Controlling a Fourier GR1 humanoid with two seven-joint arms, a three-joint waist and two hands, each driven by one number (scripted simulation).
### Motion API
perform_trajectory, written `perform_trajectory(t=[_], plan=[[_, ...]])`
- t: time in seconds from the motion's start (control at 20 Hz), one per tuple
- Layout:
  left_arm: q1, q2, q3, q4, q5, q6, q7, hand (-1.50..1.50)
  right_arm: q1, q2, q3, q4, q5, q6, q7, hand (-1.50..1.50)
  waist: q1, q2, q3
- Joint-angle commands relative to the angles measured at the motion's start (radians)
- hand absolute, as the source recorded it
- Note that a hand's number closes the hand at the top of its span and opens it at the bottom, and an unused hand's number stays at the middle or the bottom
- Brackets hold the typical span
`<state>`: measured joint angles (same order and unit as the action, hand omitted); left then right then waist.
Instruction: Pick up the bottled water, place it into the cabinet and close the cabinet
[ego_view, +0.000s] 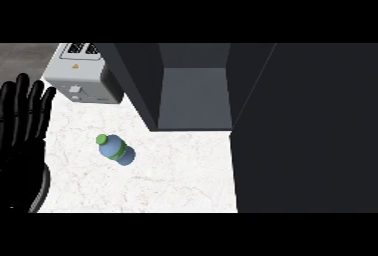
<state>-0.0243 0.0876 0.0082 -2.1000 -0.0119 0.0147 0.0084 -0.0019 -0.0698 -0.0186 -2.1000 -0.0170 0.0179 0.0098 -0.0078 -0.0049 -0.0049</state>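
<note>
A blue water bottle (116, 149) with a green cap stands on the white marble counter (177, 175), left of centre. Behind it the dark cabinet (192, 90) is open, with its grey inner shelf showing and its door (306, 130) swung out along the right side. My left hand (22, 125) rests open at the left edge, fingers up, well to the left of the bottle and not touching it. No right hand shows anywhere in the view.
A grey toaster (80, 75) stands at the back left, beside the cabinet's left wall. The open cabinet door covers the right part of the counter.
</note>
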Motion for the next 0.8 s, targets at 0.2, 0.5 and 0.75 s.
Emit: perform_trajectory(t=[0.2,0.5,0.75], plan=[[-0.067,0.099,-0.201,0.008,0.357,-0.432,-0.044,-1.5,0.02,-0.05,0.04,-0.06,-0.005,0.078,-0.016,-1.5,-0.058,0.001,-0.002],[0.117,0.239,-0.255,0.171,0.654,-0.621,0.184,-1.5,0.159,0.068,0.137,0.005,-0.24,0.107,0.123,-1.5,-0.029,0.015,0.004],[0.108,0.483,-0.085,0.286,0.986,-0.833,0.223,-1.5,0.231,0.061,0.139,-0.093,-0.275,0.104,0.171,-1.5,-0.015,0.008,0.003]])
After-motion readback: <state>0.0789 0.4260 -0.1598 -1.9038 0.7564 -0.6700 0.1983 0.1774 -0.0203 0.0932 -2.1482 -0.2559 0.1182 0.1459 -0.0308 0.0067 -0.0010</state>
